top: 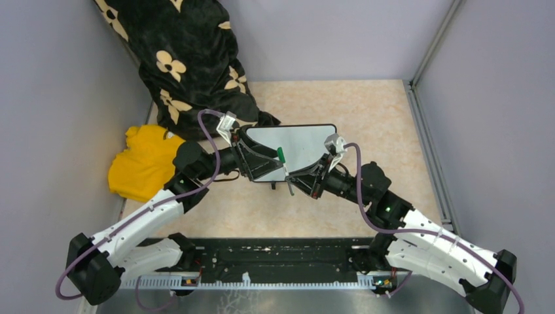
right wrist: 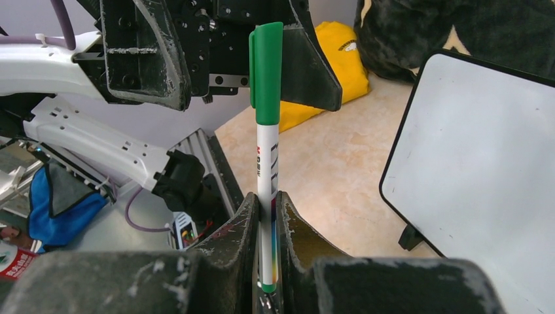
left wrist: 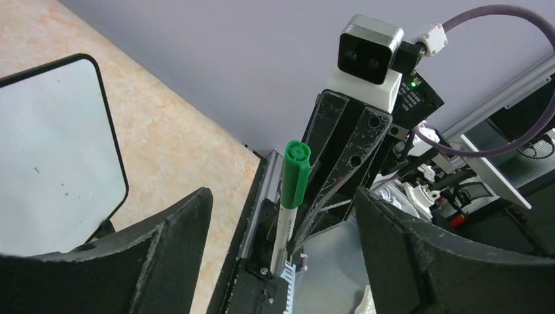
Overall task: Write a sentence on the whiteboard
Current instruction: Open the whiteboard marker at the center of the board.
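Whiteboard, the small glossy white one with a thin black frame, stands bare just past both grippers, with no words on it yet. The right gripper is squeezed tight on a white marker pen, held upright. Its green cap is on. The left gripper gapes wide, fingers either side of the cap. I think the cap must come off first, then all the writing.

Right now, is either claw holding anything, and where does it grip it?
The right gripper pinches the marker low on its white barrel; the left gripper holds nothing.
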Controlling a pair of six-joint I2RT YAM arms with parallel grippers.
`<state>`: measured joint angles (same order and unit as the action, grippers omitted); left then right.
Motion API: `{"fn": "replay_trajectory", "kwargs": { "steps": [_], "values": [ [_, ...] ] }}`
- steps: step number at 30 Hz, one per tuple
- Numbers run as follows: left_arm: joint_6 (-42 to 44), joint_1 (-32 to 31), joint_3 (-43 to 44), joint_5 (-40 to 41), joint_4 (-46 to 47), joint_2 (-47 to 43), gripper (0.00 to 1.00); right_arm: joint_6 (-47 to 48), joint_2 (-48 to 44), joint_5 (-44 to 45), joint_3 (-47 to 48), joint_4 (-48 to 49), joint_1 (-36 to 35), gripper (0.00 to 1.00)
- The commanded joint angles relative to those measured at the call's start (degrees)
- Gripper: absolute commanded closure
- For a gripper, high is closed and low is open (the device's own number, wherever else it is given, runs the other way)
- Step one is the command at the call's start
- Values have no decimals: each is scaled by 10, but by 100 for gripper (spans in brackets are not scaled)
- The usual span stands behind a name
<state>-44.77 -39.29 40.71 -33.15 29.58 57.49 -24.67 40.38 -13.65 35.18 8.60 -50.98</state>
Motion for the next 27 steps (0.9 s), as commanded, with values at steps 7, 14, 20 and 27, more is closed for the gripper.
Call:
{"fn": "replay_trajectory", "kwargs": {
  "steps": [7, 14, 20, 27],
  "values": [
    [-14, -2, 22, -22, 49, 9, 28, -3, 10, -3, 7, 33, -12, 100],
    [-13, -2, 25, -35, 56, 17, 45, -2, 19, -2, 12, 32, -14, 100],
    [-12, -2, 20, -38, 57, 17, 55, 0, 20, -1, 15, 29, -15, 100],
    [-10, -2, 13, -41, 56, 18, 75, 1, 21, -2, 16, 27, -15, 100]
  ]
}}
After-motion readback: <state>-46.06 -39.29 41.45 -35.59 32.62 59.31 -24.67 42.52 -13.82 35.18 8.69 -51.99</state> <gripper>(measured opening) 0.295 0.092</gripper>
